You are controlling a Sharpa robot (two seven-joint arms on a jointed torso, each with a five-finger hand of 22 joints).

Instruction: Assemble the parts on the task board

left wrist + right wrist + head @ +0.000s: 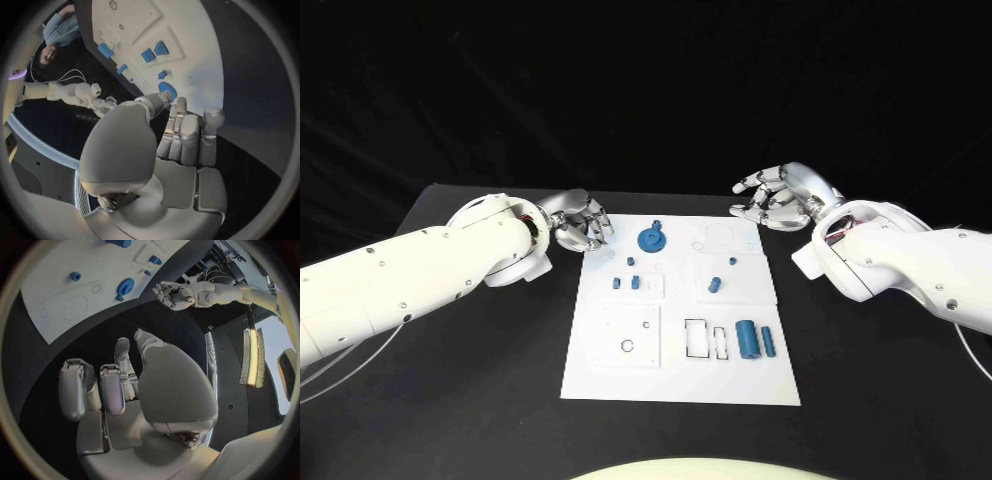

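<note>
With each robot hand, left (584,224) and right (782,196), partly curled and holding nothing, reach squarely over the blue gear (652,239) before closing fingers.

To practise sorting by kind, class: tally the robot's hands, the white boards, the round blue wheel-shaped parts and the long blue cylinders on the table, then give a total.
Hands: 2, the left hand and the right hand
White task board: 1
Round blue wheel-shaped part: 1
Long blue cylinders: 2
Total: 6
</note>
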